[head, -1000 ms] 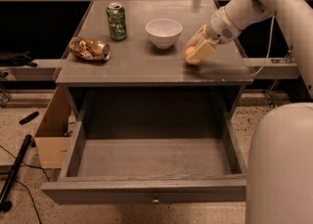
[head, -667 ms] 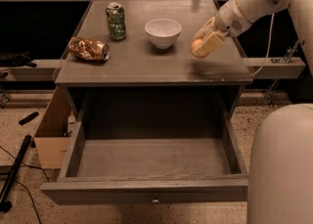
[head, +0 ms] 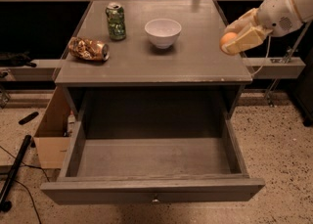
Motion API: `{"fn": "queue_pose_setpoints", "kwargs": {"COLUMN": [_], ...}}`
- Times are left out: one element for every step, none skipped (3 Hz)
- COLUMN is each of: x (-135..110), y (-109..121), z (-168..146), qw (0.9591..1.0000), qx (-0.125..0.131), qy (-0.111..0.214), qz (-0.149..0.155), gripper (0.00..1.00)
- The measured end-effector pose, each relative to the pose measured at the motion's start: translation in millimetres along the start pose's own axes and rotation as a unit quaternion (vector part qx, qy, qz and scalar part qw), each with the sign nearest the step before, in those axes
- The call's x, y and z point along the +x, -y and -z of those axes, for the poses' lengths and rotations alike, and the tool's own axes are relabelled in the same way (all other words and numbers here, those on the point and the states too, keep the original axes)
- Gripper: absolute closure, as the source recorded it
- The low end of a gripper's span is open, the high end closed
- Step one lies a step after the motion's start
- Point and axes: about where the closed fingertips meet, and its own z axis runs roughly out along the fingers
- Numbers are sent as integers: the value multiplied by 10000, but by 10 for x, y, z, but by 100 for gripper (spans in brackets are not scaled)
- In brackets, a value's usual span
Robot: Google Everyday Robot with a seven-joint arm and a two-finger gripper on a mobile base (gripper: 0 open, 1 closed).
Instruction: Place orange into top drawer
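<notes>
My gripper (head: 238,36) is clenched on the orange (head: 226,39), which sits pinched between the two pale fingers (head: 250,35) and hangs in the air above the right edge of the cabinet top (head: 161,66), clear of the surface. By my judgement the pick-up is done and the carry is under way. What remains is to bring the fruit forward and down over the top drawer (head: 151,191), lower it inside and let go. The drawer is pulled fully out below and in front of the cabinet, its bare floor open to view with nothing lying in it, so nothing needs opening first. The orange is well apart from that opening: it is off to the right and higher, and the cabinet top lies between my hand and the floor of the drawer. The white bowl (head: 163,32), the green can (head: 115,21) and the brown can (head: 88,49) stand on the top, away from my path. Only one side of the orange shows, since my fingers cover the rest, so I cannot say how deep it sits in the grip. My arm (head: 286,5) is cut off at the right and top edges, and the back of the drawer lies in shadow under the cabinet top.
</notes>
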Motion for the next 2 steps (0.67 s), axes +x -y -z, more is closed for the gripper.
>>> {"fn": "queue_pose_setpoints", "kwargs": {"x": [-344, -1268], "y": [-447, -1144], "z": [522, 949], "qw": [9962, 9764], "qx": [576, 1182], "qy": [381, 1110], "qz": [533, 1426], "gripper": [100, 100]}}
